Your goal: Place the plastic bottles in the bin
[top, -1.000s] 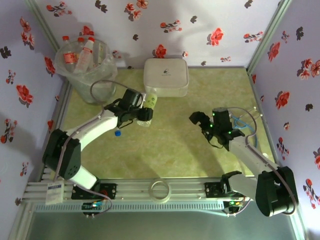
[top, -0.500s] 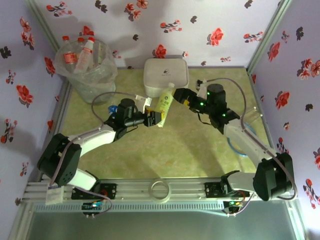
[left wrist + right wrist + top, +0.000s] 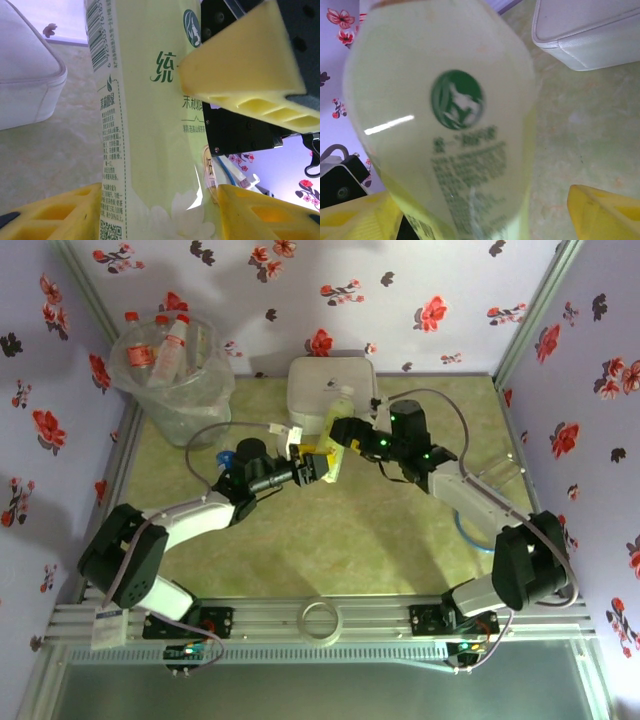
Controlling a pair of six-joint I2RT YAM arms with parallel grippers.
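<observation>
Progress: several red-capped bottles point(image 3: 165, 340) already in the bin point(image 3: 192, 418); pale green bottle point(image 3: 343, 406), well right of the bin, pinched by left pincer point(image 3: 316, 467), right pincer point(image 3: 340, 432) spread around it, not yet binned.

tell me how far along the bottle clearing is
Done: several red-capped bottles stand in the bin. In hand: the pale green bottle is mid-table, gripped low by the left end effector, with the right end effector straddling its upper part, one side not yet touching. Left: that bottle is not in the bin yet.
</observation>
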